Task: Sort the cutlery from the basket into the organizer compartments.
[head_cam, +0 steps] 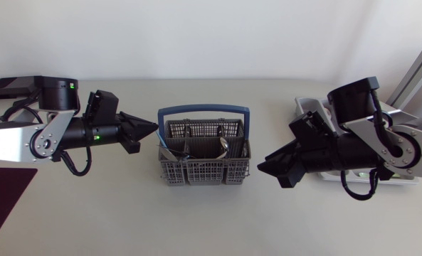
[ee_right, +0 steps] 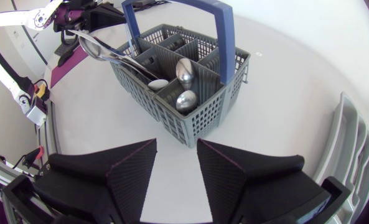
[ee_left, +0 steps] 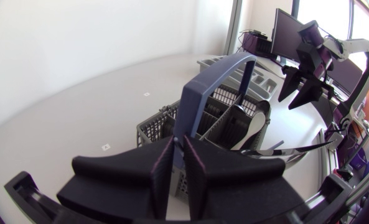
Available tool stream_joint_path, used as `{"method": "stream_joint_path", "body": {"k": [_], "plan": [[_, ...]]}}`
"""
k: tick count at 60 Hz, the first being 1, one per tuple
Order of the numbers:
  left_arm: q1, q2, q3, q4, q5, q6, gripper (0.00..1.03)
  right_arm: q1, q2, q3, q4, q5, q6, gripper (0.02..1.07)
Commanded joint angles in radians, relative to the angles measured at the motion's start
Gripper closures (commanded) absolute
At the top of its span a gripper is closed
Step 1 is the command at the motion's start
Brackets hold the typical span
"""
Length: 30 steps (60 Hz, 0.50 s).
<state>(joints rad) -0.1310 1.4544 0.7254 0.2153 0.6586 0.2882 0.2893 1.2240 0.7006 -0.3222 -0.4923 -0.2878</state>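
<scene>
The basket (head_cam: pixel 203 153) sits between my two claws, with the cutlery inside it.
My right gripper (ee_right: pixel 175 165) is open and empty. The spoons (ee_right: pixel 184 71) stand bowl-up just ahead of it. My left gripper (head_cam: pixel 150 129) is pinched together, empty, beside the blue handle (head_cam: pixel 203 110). The organizer (ee_right: pixel 352 143) lies beside my right arm.

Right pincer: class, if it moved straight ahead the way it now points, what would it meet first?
Probably the basket, at its near wall, straight ahead of the open right pincer; only bare table lies between, though depth is unclear.
</scene>
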Motion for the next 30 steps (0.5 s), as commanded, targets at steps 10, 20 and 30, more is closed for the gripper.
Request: {"method": "stream_joint_path", "body": {"k": [10, 20, 30], "plan": [[0.014, 0.003, 0.014, -0.019, 0.041, -0.012, 1.0, 0.008, 0.009, -0.035, 0.005, 0.009, 0.003, 0.57], [0.037, -0.103, -0.046, -0.03, 0.058, -0.007, 1.0, 0.008, 0.008, -0.039, 0.006, 0.009, -0.001, 0.57], [0.034, -0.218, -0.069, -0.057, 0.056, -0.007, 1.0, 0.016, -0.001, -0.038, 0.006, 0.006, 0.006, 0.57]]}}
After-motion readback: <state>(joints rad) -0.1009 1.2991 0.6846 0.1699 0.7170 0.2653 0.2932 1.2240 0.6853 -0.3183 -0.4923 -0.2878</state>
